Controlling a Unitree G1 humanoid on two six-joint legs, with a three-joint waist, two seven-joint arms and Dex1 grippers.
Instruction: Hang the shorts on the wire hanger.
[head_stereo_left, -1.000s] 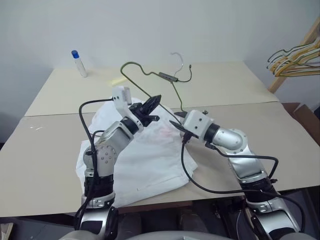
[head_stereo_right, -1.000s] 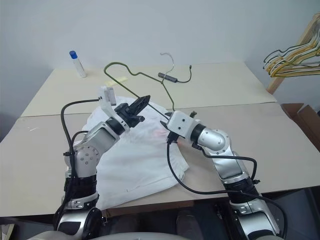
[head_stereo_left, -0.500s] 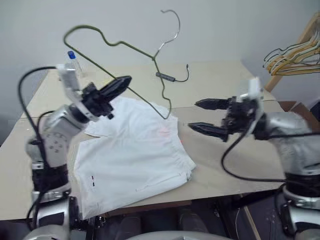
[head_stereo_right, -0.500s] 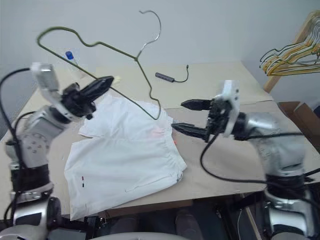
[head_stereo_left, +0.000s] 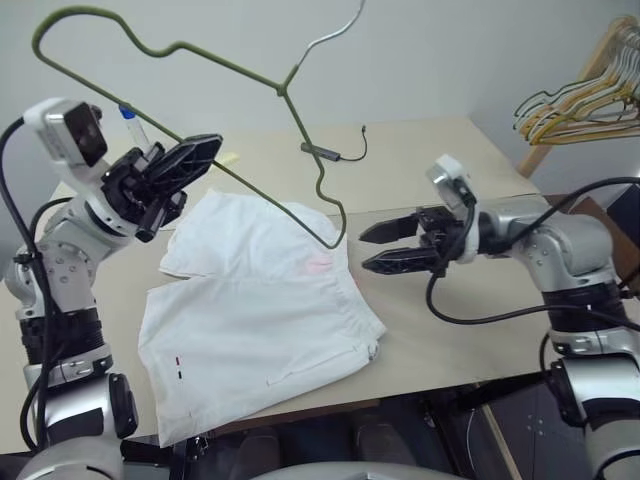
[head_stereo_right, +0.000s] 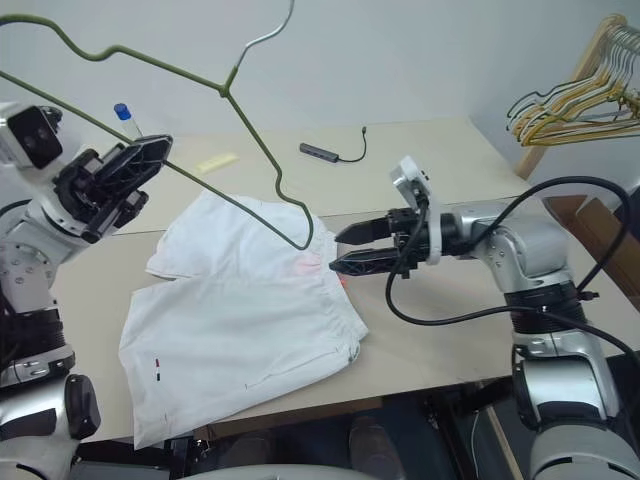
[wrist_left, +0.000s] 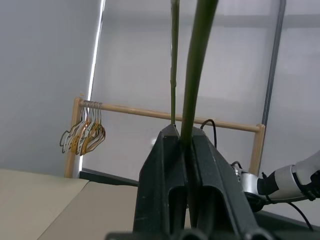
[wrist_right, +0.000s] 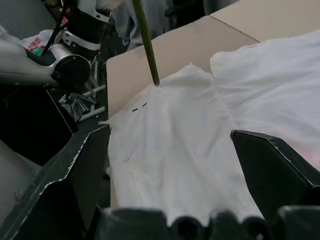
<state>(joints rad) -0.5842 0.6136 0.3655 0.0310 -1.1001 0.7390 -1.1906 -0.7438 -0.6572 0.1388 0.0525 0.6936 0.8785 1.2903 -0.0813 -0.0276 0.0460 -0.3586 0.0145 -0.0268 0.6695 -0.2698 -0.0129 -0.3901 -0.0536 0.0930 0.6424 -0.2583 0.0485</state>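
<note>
Shorts of white fabric with a gathered elastic waistband (head_stereo_left: 262, 300) are lying flat and spread on the beige counter (head_stereo_left: 470, 330), a faint pink patch showing near the waist and two small dark marks near one hem. Above them, the left gripper (head_stereo_left: 185, 160) is holding the thin grey-olive wire hanger (head_stereo_left: 215, 62) in the air, its fingers pressed together on one of the wire's straight runs, so the triangle is tilting with its hook pointing up and one lower corner is hanging just over the shorts' waist edge. The right gripper (head_stereo_left: 382, 246) is hovering just beside the waistband, its fingers spread wide and carrying nothing.

Judging by their look, the shorts are light, soft and limp; they are likely to sag and fold wherever they are lifted, so the thicker elastic waistband, which is bunching the cloth, seems the firmest place for a pinch. The wire is probably springy and smooth, so it may twist in a single-point grip and let loose cloth slide along it. A bunch of yellow and dark hangers (head_stereo_left: 570, 100) is hanging well apart at the right.
</note>
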